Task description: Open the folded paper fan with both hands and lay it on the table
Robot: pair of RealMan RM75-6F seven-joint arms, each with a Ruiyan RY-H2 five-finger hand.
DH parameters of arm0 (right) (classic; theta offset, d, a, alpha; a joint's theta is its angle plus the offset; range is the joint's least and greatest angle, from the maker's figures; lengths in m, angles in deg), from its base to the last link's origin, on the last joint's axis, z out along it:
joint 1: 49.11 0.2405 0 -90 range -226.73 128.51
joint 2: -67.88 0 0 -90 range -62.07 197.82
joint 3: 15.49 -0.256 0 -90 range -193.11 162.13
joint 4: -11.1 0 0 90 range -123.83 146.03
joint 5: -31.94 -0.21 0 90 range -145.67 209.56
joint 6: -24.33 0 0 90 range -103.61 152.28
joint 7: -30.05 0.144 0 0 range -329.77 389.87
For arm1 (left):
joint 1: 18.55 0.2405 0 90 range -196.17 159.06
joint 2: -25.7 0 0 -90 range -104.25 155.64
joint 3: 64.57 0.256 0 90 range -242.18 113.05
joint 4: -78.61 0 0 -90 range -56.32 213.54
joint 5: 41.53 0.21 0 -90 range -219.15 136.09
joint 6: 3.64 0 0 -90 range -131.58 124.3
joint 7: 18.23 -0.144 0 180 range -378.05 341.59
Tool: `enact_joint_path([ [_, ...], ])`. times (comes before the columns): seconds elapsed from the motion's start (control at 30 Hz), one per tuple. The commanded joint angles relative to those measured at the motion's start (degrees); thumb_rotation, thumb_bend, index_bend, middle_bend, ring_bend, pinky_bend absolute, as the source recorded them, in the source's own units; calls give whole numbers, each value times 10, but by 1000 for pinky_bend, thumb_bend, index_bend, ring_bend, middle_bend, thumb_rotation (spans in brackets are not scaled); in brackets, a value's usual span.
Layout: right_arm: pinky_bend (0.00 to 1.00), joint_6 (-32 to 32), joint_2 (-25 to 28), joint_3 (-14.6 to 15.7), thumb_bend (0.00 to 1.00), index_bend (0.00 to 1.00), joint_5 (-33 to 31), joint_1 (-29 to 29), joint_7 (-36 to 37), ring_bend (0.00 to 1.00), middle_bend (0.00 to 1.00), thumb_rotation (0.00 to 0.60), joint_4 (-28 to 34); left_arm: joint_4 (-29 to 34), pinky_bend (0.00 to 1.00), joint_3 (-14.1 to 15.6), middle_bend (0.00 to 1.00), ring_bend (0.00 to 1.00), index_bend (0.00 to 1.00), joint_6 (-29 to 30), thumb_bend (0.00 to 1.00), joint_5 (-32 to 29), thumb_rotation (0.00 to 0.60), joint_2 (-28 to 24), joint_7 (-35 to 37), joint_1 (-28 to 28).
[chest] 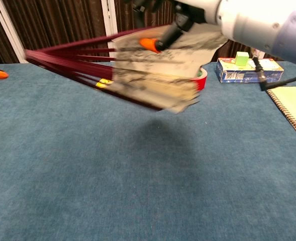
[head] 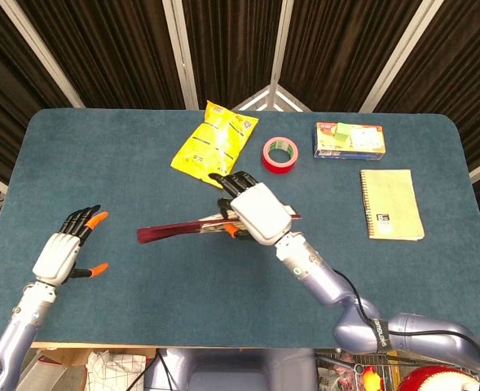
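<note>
Fan (head: 182,230) held in the air above the middle of the blue table (head: 101,171), gripped at its paper end by the right hand (head: 254,212), whose dark fingers (head: 227,181) curl over the top while the orange-tipped thumb presses from the near side. In the chest view the fan (chest: 137,65) is partly splayed, its dark red ribs fanning out toward the left and the printed paper leaves blurred beneath the right hand (chest: 188,12); its shadow falls on the cloth below. The left hand (head: 64,251) hovers over the table's near left edge, well apart from the fan, holding nothing, its fingers straight and slightly spread and its thumb stuck out to the side. Behind the fan lie a yellow snack bag (head: 215,144) and a roll of red tape (head: 280,154) just beside it. Further right sit a blue box (head: 350,140) with a small green block on top, and a spiral notebook (head: 391,204) near the right edge.
</note>
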Motion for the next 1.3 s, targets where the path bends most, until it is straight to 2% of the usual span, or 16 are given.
enact_joint_path([
  [0.03, 205, -3, -6, -9, 470, 917, -15, 14, -10, 213, 158, 600, 29, -14, 0, -2, 0, 0, 125, -2, 72, 2, 600, 19, 32, -14],
  [0.2, 205, 6, -19, -9, 470, 917, -33, 31, -47, 214, 157, 600, 54, -35, 0, 2, 0, 0, 133, -9, 72, 6, 600, 48, 81, -30],
  [0.4, 205, 20, -30, -15, 470, 917, -59, 50, -86, 214, 158, 600, 75, -63, 0, 4, 0, 0, 151, -8, 72, 9, 600, 89, 89, -44],
  [0.53, 205, 27, -28, -19, 470, 917, -71, 54, -91, 214, 157, 600, 88, -84, 0, -2, 39, 0, 203, 7, 88, 7, 600, 114, 100, -46],
  [0.9, 206, 44, -11, -14, 471, 917, -85, 57, -103, 214, 158, 600, 123, -147, 0, -9, 132, 0, 363, -2, 269, -12, 600, 175, 127, -65],
  [1.2, 205, 49, 3, -2, 472, 917, -85, 52, -92, 214, 157, 600, 130, -184, 20, -17, 184, 0, 406, -18, 272, -25, 600, 212, 165, -84],
  [1.3, 205, 50, 10, 0, 472, 917, -84, 49, -84, 214, 158, 600, 133, -198, 63, -21, 219, 0, 437, -18, 277, -29, 600, 226, 185, -91],
])
